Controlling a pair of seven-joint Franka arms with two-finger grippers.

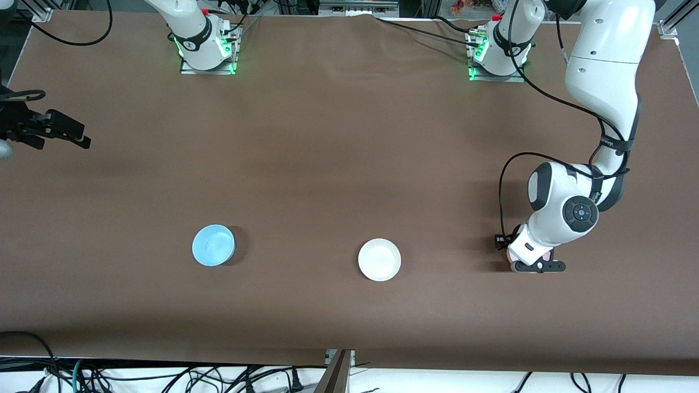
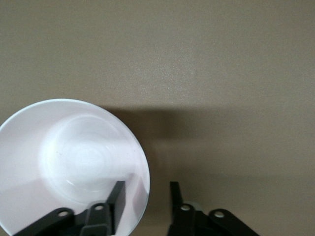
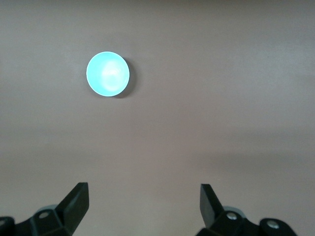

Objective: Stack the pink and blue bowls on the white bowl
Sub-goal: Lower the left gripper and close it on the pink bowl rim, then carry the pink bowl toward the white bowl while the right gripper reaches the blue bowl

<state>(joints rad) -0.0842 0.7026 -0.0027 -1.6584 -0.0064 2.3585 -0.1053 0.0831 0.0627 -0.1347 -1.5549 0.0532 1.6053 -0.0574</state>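
At the left arm's end of the bench [image 1: 338, 164], the left end effector [image 2: 146, 199] is lowered over the pink bowl [image 2: 74, 162], of which only a sliver shows under the wrist in the front view. In the left wrist view, one finger [image 2: 117, 194] stands inside the bowl and the other [image 2: 175, 194] just outside it, so the rim lies in the gap between them. The fingers are part-way drawn together and do not visibly pinch the wall; whether either pad touches the rim cannot be told. The bowl sits flat on the bench.

The white bowl [image 1: 379, 260] rests near the middle of the bench, well apart from the pink one. The blue bowl [image 1: 213, 245] lies toward the right arm's end, at about the same nearness to the front camera, and appears again in the right wrist view [image 3: 108, 74]. The right end effector [image 3: 143, 201] waits with its fingers spread wide, up over bare bench at the right arm's end.

The step in hand appears to be the rim grasp on the pink bowl. To do it well, the pinch should close squarely on the wall, with the inner finger low enough to catch more than the lip. A light plastic bowl held by one edge is likely to tilt, so a straight, slow lift is advisable. The carry should end centred over the white bowl, with release close above it.
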